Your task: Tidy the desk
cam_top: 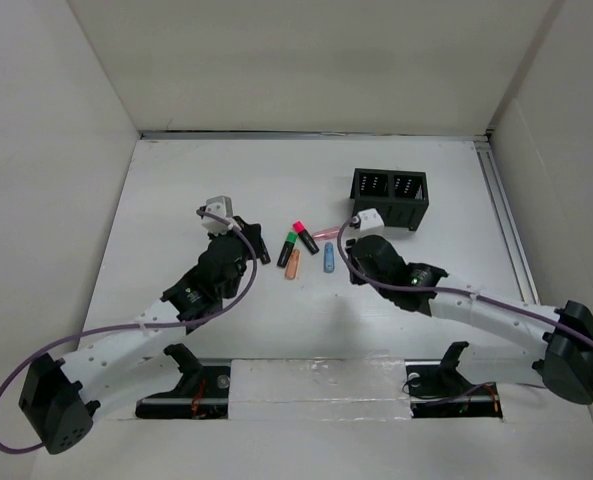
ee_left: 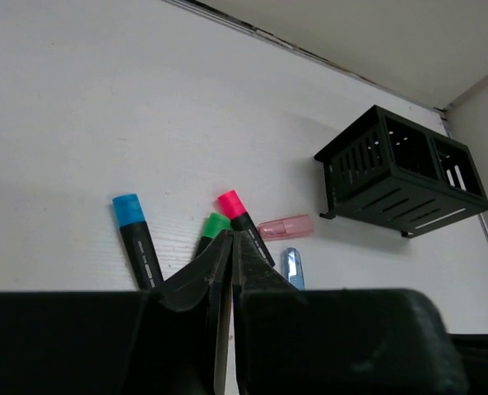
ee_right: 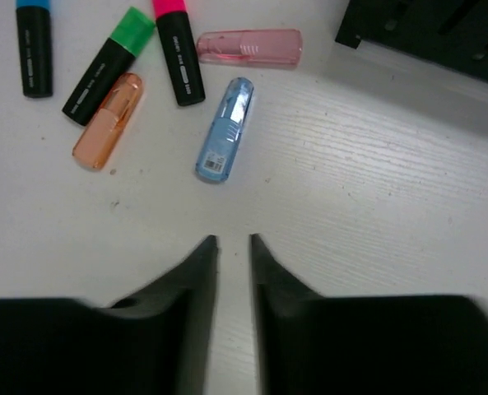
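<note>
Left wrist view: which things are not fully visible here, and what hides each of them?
- Green-capped highlighter: little more than its cap shows; the left end effector covers the body.
- Blue case: its lower end is behind the same end effector.
- Black organizer: the viewing angle and dark walls hide what is inside.

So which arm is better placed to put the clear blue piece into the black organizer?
Right. The right gripper points at the clear blue piece with bare desk between, and the organizer is close on that side. The left gripper, fingers closed, sits by the markers, farther from the organizer.
</note>
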You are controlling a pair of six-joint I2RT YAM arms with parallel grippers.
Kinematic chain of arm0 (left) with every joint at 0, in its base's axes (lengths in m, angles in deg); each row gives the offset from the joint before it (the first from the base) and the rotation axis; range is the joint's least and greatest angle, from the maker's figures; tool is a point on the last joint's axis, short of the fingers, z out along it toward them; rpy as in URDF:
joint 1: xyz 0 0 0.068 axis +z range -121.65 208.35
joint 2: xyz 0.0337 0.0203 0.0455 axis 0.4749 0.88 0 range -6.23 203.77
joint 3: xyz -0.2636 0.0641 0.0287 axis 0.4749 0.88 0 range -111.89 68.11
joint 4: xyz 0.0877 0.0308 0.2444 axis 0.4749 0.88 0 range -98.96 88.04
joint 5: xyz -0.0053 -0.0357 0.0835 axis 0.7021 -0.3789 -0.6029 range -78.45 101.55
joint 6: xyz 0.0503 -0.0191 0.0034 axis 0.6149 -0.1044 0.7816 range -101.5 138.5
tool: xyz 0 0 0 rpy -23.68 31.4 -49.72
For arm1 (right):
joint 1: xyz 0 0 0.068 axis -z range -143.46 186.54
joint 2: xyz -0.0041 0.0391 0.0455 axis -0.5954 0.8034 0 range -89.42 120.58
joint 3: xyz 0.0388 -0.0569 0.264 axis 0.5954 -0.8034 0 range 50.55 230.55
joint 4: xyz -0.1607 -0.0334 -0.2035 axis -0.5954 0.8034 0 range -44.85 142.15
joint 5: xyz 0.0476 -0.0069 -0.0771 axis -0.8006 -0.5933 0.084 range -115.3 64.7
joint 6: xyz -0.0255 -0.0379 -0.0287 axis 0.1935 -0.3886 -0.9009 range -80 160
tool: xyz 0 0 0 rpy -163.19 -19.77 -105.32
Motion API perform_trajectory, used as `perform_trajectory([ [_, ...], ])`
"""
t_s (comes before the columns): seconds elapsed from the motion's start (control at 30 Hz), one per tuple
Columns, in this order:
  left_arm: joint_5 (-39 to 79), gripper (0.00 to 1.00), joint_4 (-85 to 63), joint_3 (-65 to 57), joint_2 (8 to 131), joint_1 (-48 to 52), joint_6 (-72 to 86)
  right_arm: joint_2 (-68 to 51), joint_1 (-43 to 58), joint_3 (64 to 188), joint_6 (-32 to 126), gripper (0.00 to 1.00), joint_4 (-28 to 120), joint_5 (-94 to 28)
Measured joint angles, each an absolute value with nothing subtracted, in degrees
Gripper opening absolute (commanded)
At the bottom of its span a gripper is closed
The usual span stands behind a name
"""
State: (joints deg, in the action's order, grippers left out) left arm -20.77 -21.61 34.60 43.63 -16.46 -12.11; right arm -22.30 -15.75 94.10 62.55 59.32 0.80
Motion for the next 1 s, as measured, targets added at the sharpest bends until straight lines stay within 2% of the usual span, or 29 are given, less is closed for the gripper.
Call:
perform_trajectory([
  [0.07, -20.09, 0.08, -22.28, 34.62, 45.08, -16.05, -12.13, -20.71, -14.55, 94.19, 62.70, 0.53, 59.02, 0.15],
  [0.1, -19.59, 0.22, -22.74, 34.64, 45.60, -15.70, -12.13, -19.31, -13.94, 94.32, 62.83, 0.55, 58.62, -0.51],
  [0.13, -18.80, 0.28, -23.40, 34.82, 45.99, -15.22, -11.89, -17.56, -13.24, 94.58, 62.77, 0.57, 58.23, -1.03],
  [0.23, -15.72, 0.38, -25.80, 36.15, 46.08, -13.62, -11.69, -11.55, -11.95, 95.66, 62.74, 0.62, 57.77, -3.35],
  [0.33, -13.73, 0.46, -27.53, 37.39, 46.10, -12.88, -11.56, -6.37, -11.86, 96.44, 62.74, 0.62, 56.94, -4.55],
  [0.67, -10.52, 0.47, -30.61, 37.68, 48.33, -12.40, -11.47, 1.89, -11.79, 100.55, 62.68, 0.62, 52.66, -5.78],
  [0.8, -9.90, 0.47, -30.85, 37.98, 48.62, -12.40, -11.25, 6.37, -11.40, 103.72, 62.46, 0.58, 50.62, -5.53],
  [0.87, -9.62, 0.47, -31.31, 38.47, 48.59, -12.40, -10.86, 9.26, -10.92, 104.88, 62.46, 0.47, 49.86, -5.19],
  [0.93, -9.45, 0.47, -31.51, 39.03, 48.22, -12.40, -10.36, 11.51, -10.29, 105.12, 62.59, 0.45, 48.85, -4.42],
  [1.0, -9.45, 0.47, -31.60, 39.78, 47.26, -12.40, -9.88, 12.47, -9.96, 106.08, 62.57, 0.35, 48.11, -3.70],
])
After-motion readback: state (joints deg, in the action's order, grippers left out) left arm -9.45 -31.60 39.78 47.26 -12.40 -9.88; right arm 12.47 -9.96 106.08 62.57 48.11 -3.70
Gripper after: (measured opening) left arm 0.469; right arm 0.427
